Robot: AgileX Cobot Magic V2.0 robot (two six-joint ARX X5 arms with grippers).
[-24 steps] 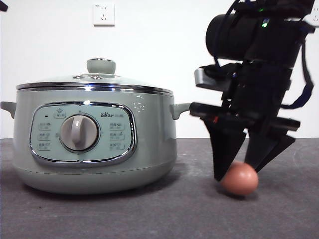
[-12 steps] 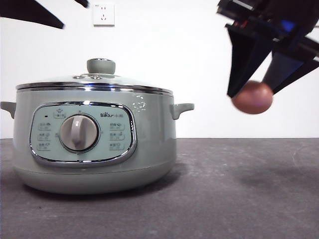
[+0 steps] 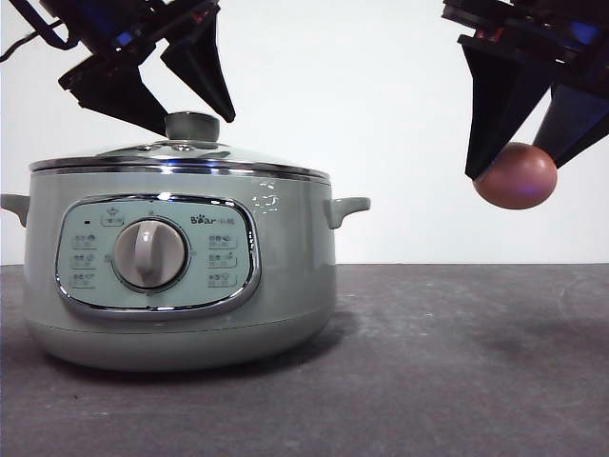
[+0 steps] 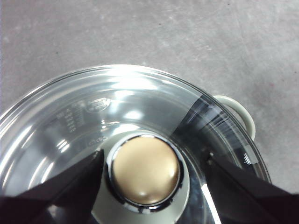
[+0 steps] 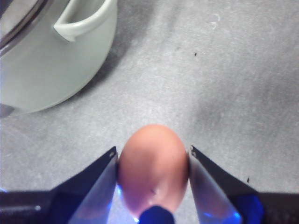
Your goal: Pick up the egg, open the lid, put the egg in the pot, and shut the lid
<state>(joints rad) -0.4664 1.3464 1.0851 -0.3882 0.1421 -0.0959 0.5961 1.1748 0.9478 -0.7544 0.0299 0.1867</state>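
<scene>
- I am seeing the right gripper (image 3: 521, 162) holding the egg (image 3: 515, 175) clear of the table (image 3: 381, 381), off to the side of the pot (image 3: 181, 276) and about level with its side handle (image 3: 347, 208).
- In the right wrist view the right gripper (image 5: 153, 156) is clamping the egg (image 5: 153, 168) between its two jaws, one jaw pressing each flank, with the rounded end of the egg poking out past the tips.
- I am watching the left gripper (image 3: 186, 112) hovering over the lid (image 3: 181, 157), its two jaws spread wide and reaching down on either side of the pale green knob (image 3: 192, 126).
- In the left wrist view the left gripper (image 4: 152, 161) is straddling the knob (image 4: 145, 170), which is sitting between the jaws; I am seeing a small gap on each side, so nothing is being gripped there.
- The lid (image 4: 93, 112) is lying shut on the pot, its chrome rim seated all round, and the pot is standing on the table with its dial (image 3: 149, 254) facing the front camera.
</scene>
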